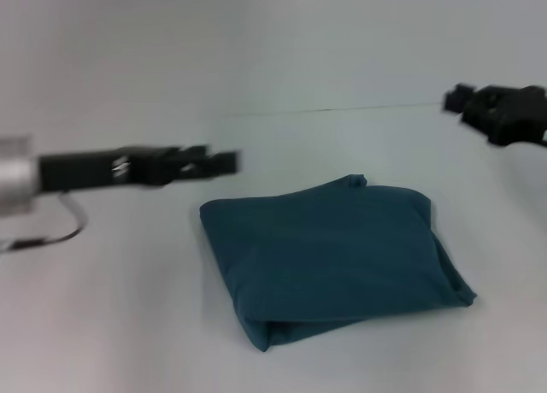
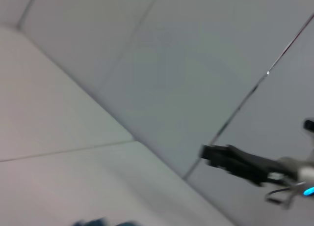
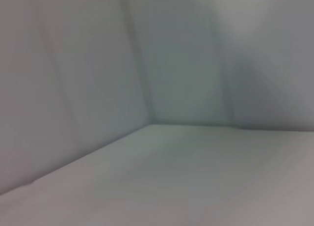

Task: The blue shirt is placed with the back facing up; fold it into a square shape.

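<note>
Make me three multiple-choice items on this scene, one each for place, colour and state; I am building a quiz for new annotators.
1. Where is the left end effector?
A. Left of the blue shirt, apart from it
B. Pressing on its middle
C. Under it

2. What colour is the shirt?
A. Red
B. Dark teal-blue
C. Yellow

3. What state is the shirt in?
A. Spread flat, sleeves out
B. Hanging from an end effector
C. Folded into a rough square

Answers: 1 A, a white gap separates them, and the right end effector is away too; 2 B, head view shows it; 3 C, compact with layered edges.
</note>
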You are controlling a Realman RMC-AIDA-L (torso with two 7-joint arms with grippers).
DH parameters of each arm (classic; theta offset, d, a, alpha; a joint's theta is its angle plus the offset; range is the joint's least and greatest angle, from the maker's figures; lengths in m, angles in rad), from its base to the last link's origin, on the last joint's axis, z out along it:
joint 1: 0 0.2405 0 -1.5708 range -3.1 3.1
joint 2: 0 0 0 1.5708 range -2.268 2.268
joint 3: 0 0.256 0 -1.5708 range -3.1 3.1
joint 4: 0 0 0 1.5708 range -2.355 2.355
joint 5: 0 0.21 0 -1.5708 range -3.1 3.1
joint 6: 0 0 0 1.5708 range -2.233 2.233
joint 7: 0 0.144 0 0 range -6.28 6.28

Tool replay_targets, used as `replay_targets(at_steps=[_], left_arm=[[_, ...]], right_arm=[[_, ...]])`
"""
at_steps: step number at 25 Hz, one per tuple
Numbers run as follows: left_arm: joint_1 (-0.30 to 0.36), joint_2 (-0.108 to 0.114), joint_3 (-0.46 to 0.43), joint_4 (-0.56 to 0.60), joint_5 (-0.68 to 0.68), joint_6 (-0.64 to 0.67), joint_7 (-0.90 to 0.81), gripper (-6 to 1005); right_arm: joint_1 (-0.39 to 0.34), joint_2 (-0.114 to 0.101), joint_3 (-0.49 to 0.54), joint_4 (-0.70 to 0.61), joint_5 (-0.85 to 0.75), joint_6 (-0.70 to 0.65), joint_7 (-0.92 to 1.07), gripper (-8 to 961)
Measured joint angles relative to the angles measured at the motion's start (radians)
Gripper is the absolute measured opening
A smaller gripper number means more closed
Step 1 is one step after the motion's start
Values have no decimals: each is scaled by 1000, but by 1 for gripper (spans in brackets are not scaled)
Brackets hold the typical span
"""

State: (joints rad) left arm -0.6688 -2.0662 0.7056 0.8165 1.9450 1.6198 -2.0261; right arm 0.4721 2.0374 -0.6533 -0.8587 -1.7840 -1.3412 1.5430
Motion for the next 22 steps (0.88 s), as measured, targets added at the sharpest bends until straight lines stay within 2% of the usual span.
replay_targets(at_steps=[3, 5, 7, 9, 14, 20, 22], left_arm=[[102, 4, -128, 2, 36, 82, 152, 870], [157, 1, -210, 4, 87, 142, 240, 911], [194, -2, -267, 15, 147, 197, 289, 952], [229, -7, -310, 31, 210, 250, 323, 948], [284, -29, -333, 47, 268, 270, 365, 939], [296, -42, -299, 42, 291, 283, 388, 939], [290, -42, -286, 43, 308, 293, 390, 939]], right_arm=[[7, 0, -44, -77, -86, -120, 55, 256], [18, 1, -71, -126, -163, -196, 103, 301], [38, 1, -79, -155, -236, -275, 149, 346], [62, 0, -80, -171, -300, -357, 192, 391], [91, 1, -78, -214, -432, -413, 302, 504], [93, -3, -78, -295, -663, -407, 459, 740], [97, -2, -75, -314, -747, -410, 479, 930]])
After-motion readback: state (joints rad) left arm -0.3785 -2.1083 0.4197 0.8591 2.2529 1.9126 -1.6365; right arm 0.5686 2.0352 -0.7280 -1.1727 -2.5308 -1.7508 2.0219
